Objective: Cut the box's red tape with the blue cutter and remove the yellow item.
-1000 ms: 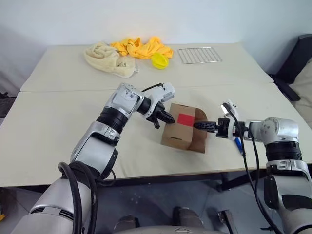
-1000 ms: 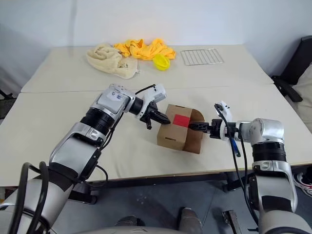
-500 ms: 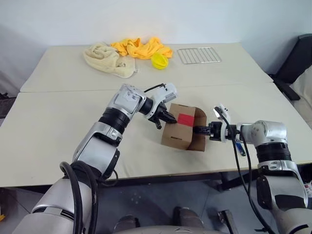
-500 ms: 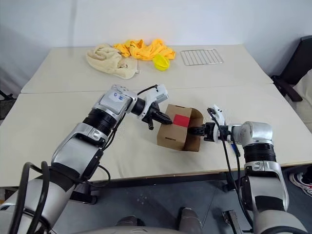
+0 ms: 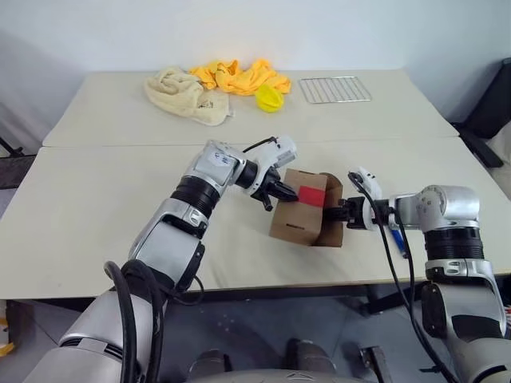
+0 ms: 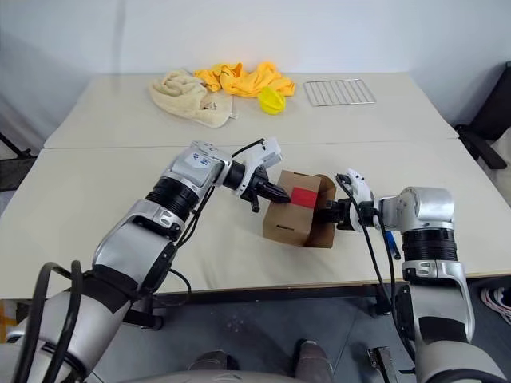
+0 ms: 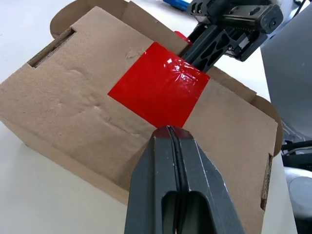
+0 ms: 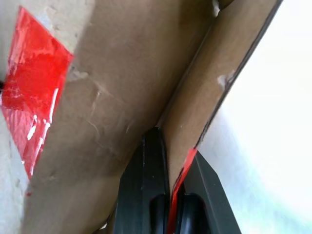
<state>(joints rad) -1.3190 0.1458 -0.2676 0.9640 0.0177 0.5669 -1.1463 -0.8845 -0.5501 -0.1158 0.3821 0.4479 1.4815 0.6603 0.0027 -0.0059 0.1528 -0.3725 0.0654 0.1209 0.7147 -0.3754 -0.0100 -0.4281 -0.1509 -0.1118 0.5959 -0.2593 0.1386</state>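
The box [image 5: 306, 209] is seen near the front edge of the table [image 5: 96, 215], between the two grippers; its top face is closed, with the red tape [image 7: 158, 90] set as a bright square across the middle of that face; a side flap [image 5: 331, 215] stands open on the side toward the right arm. The left gripper [image 7: 170, 134] is pressed down on the box top, its two black fingers brought fully together with nothing between them, their tips meeting just at the edge of the red tape; the box is being pinned there, not gripped. The right gripper [image 5: 342, 214] is clamped on the open flap, as the right wrist view makes plain: the cardboard edge is pinched between the two black fingers [image 8: 151, 185], and a thin red strip is caught in the same pinch beside it. The blue cutter [image 5: 396, 238] is lying on the table just beside the right forearm, near the front edge, untouched by either gripper; only part of it is seen past the arm. The yellow item cannot be made out, the box interior being hidden. Far back on the table a cream towel [image 5: 182, 92], a yellow-orange cloth [image 5: 239, 76], a lemon-yellow ribbed ball [image 5: 269, 97] and a wire rack [image 5: 334, 88] are left well apart from the box.
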